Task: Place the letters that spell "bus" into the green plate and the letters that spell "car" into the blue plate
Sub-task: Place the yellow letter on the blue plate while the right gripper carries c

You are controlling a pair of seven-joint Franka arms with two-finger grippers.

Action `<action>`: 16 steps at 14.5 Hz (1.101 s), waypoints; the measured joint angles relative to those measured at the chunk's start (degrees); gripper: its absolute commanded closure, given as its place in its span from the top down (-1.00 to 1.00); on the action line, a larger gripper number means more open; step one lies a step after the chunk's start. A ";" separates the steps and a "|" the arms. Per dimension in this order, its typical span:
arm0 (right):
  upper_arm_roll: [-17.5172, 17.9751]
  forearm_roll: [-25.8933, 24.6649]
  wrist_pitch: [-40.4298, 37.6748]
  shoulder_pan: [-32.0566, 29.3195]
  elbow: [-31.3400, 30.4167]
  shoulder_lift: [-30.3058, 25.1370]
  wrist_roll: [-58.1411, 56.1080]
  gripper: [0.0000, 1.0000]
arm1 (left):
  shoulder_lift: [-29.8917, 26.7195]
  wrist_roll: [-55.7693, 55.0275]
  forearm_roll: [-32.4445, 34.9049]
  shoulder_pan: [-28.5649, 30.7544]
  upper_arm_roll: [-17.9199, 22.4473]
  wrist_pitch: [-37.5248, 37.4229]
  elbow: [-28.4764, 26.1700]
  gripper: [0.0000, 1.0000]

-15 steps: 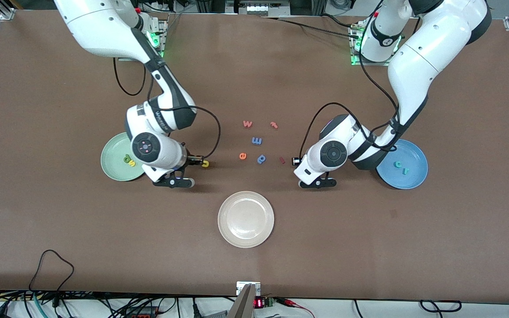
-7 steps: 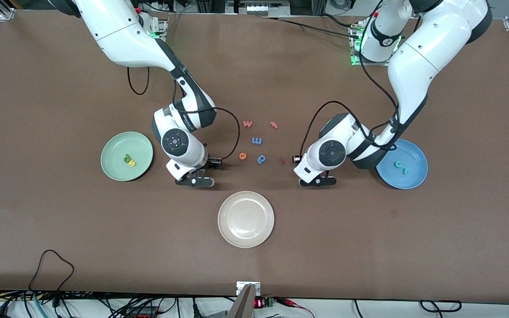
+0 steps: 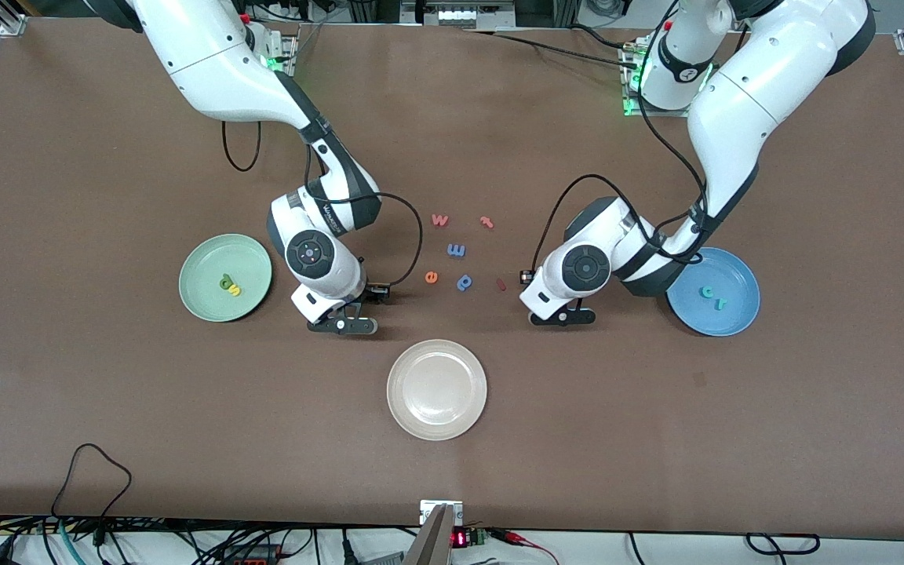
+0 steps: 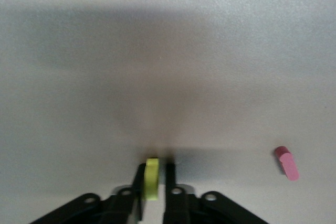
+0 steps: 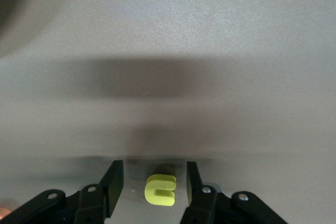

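Observation:
My left gripper [image 3: 525, 277] is low over the table beside a dark red letter [image 3: 501, 284]. In the left wrist view that gripper [image 4: 155, 167] is closing on the yellow a [image 4: 151, 179], seen edge-on. My right gripper [image 3: 380, 292] is down at the table between the green plate [image 3: 205, 302] and the loose letters. In its wrist view it [image 5: 154, 169] stands open around the yellow u [image 5: 160, 190], which lies flat. The green plate holds a dark green b [image 3: 225, 281] and a yellow s [image 3: 234, 291]. The blue plate [image 3: 730, 322] holds a teal c [image 3: 706, 292] and r [image 3: 721, 303].
Loose letters lie between the two grippers: a salmon w [image 3: 439, 220], a red one [image 3: 486, 222], a blue m [image 3: 457, 250], an orange e [image 3: 431, 277] and a blue p [image 3: 464, 282]. A cream-white plate [image 3: 436, 412] sits nearer the front camera.
The left gripper is closing on the yellow a. The right arm has swung from the green plate's edge toward the table's middle, its fingers still apart at the u.

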 measured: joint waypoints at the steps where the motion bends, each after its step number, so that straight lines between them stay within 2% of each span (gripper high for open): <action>1: 0.00 0.00 -0.04 0.00 -0.12 0.00 0.00 0.14 | -0.08 0.00 0.00 0.11 0.00 -0.22 -0.02 -0.99; 3: 0.00 0.00 -0.69 0.03 -0.36 0.01 0.00 0.14 | -1.19 0.04 0.08 1.16 0.00 -2.93 -0.01 -0.99; 6: 0.00 0.00 -2.97 0.05 -0.45 -0.01 0.00 0.09 | -6.43 4.41 0.24 5.41 0.01 -9.20 0.05 -0.99; 9: 0.00 -0.01 -3.61 0.04 -0.42 -0.06 0.00 0.00 | -10.46 13.54 0.27 14.64 0.21 -13.42 -0.10 -0.99; 13: 0.00 0.00 -3.78 0.04 -0.38 -0.14 0.02 -0.04 | -11.01 22.50 0.28 28.40 -0.89 -14.56 -3.54 -0.92; 14: 0.00 0.00 -3.78 0.04 -0.37 -0.14 0.02 -0.03 | -11.02 23.40 0.28 31.26 -1.79 -14.13 -4.62 -0.79; 15: 0.00 0.00 -3.78 0.04 -0.37 -0.14 0.03 -0.03 | -11.02 23.70 0.27 33.42 -2.57 -13.21 -5.51 -0.41; 16: 0.00 0.00 -3.75 0.04 -0.36 -0.14 0.03 -0.03 | -11.03 23.74 0.27 34.78 -3.10 -11.92 -6.27 0.24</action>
